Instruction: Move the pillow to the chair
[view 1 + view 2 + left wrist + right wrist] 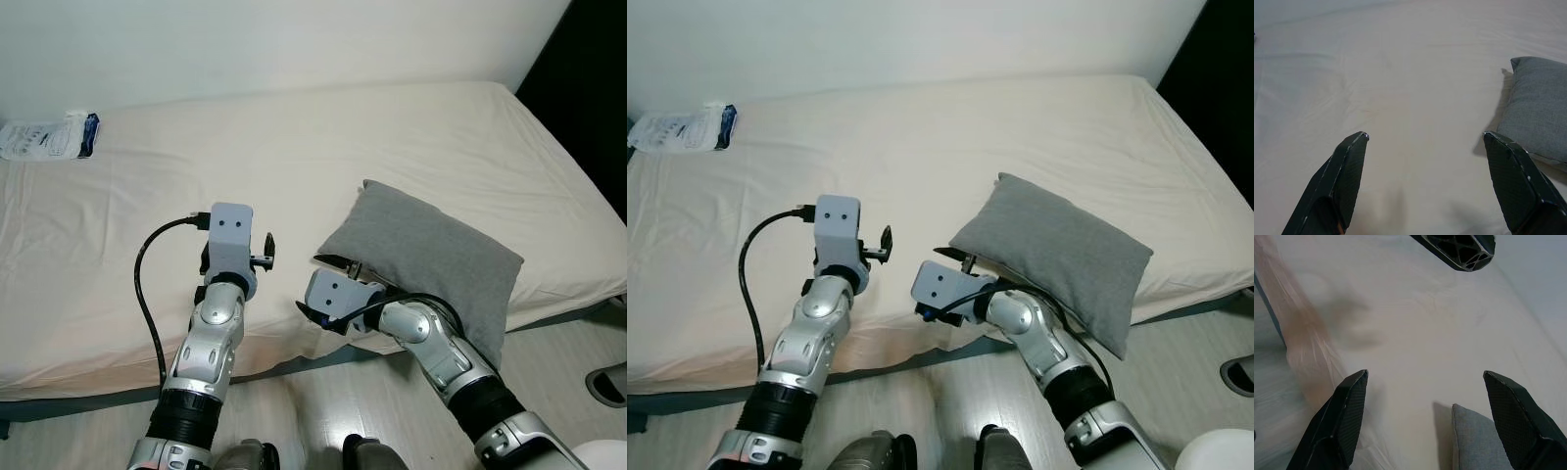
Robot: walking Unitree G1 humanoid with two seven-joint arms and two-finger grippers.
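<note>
Big bed with cream fitted sheet [294, 166] takes up most of the space in front of the robot, pushed against a white wall [245, 39]. Sheet is lightly wrinkled. Pale wood-look floor [323, 392] runs along the near edge of the bed.

Grey rectangular fabric pillow [431, 255] lies on the bed near its front right corner, skewed diagonally, its lower end reaching the mattress edge and hanging slightly over. It sits flat on the sheet, not lifted.

Left silver arm reaches up over the near part of the bed; left gripper [1425, 142] hovers above bare sheet, well to the left of the pillow, touching nothing. Its two black fingers [1339, 181] are spread wide, nothing between them. The pillow's edge appears beside one finger in the left wrist view, apart from it.

Right silver arm bends in from the right; right gripper [1425, 377] sits just at the pillow's near-left corner, well above the bed edge. Fingers [1342, 416] spread wide, released, with the pillow corner between them at the bottom of the gap; no contact visible.

Small white-and-blue plastic packet [49, 137] lies on the bed's far left, near the wall.
</note>
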